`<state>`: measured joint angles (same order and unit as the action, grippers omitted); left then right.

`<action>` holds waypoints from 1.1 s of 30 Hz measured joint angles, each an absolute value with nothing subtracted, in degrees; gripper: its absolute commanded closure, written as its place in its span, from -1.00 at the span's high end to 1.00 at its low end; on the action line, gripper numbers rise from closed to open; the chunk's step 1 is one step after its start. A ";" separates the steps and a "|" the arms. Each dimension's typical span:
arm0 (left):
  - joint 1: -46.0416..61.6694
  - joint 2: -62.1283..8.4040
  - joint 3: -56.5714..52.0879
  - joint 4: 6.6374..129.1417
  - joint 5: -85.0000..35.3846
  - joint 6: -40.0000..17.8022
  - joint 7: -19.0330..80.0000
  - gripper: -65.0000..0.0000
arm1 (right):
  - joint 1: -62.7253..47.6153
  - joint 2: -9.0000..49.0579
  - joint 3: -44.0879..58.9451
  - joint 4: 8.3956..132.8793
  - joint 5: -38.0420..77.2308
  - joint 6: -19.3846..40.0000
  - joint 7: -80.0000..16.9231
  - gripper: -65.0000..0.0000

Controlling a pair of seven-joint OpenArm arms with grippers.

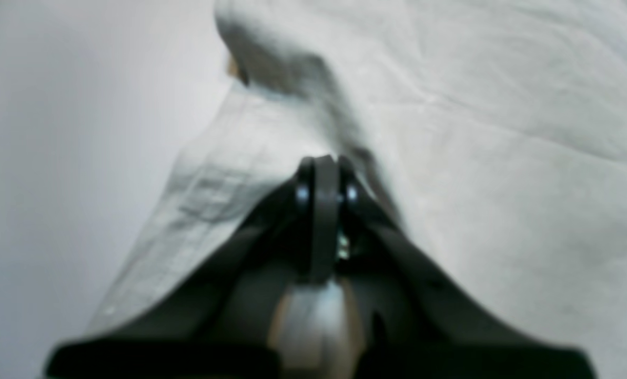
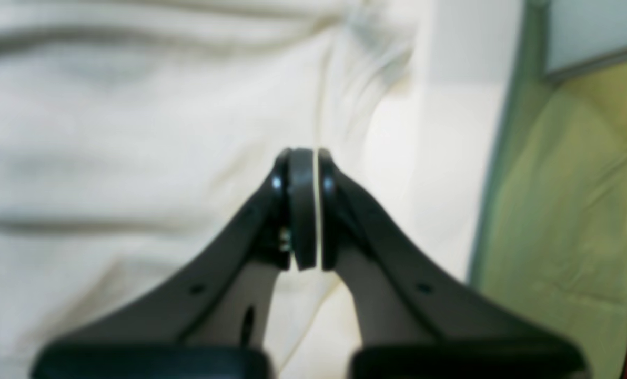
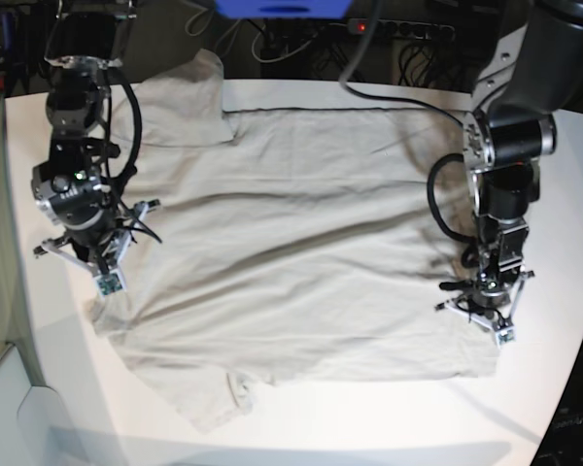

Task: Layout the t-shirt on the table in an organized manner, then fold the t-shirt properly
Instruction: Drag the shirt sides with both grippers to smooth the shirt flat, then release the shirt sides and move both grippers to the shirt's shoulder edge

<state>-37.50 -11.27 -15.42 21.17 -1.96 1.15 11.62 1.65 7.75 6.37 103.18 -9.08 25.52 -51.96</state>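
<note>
The light beige-grey t-shirt [image 3: 301, 223] lies spread across the white table [image 3: 369, 427], with long creases running between the two arms. At the shirt's right edge my left gripper [image 3: 488, 320] points down. In the left wrist view this gripper [image 1: 321, 163] is shut, and a raised fold of the t-shirt [image 1: 503, 158] runs up to its tips. My right gripper [image 3: 105, 277] is at the shirt's left edge. In the right wrist view it [image 2: 304, 155] is shut with only a thin gap between its pads, over the t-shirt [image 2: 108, 158].
Cables and a power strip [image 3: 398, 29] lie behind the table's far edge. Past the table [image 2: 450, 105], the right wrist view shows its rim and a greenish floor [image 2: 555, 210]. A sleeve [image 3: 180, 97] lies at the back left; another sleeve [image 3: 214, 403] lies near the front.
</note>
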 measured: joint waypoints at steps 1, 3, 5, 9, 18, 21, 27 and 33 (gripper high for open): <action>-37.50 -11.25 -15.42 21.47 -1.98 1.15 11.88 -0.97 | 1.21 7.77 6.37 103.18 -9.17 25.52 -51.86 -1.00; -37.76 -11.46 -16.69 21.52 -2.35 1.04 12.45 -0.98 | 0.91 7.73 6.35 103.18 -9.13 25.52 -51.79 -1.00; -37.98 -12.32 -18.50 22.26 -2.76 0.47 14.74 -0.98 | 0.93 7.81 6.33 103.11 -9.10 25.52 -51.86 -1.00; -37.47 -15.33 -22.90 24.77 -2.63 0.47 16.99 -0.98 | 0.91 7.92 6.33 102.72 -9.10 25.52 -51.88 -1.00; -32.21 -17.08 -31.07 40.53 -2.63 0.30 35.51 -0.98 | 4.29 7.92 6.07 87.57 -9.34 25.54 -51.37 -1.00; -27.81 -16.03 -31.59 49.74 -2.02 0.25 38.46 -0.98 | 7.38 8.08 6.04 82.63 -8.99 25.52 -50.52 -1.00; -19.00 -12.64 -31.44 65.65 -2.37 0.21 44.36 -0.98 | 12.25 8.95 5.91 72.82 -8.45 25.50 -43.86 -1.00; -11.11 -9.23 -31.18 75.46 -2.63 0.19 47.09 -0.98 | 19.16 10.81 5.98 61.73 -8.43 25.50 -38.65 -1.00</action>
<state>-11.11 -9.23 -31.18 75.46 -2.63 0.19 47.09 19.16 10.81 5.98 61.73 -8.43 25.50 -38.65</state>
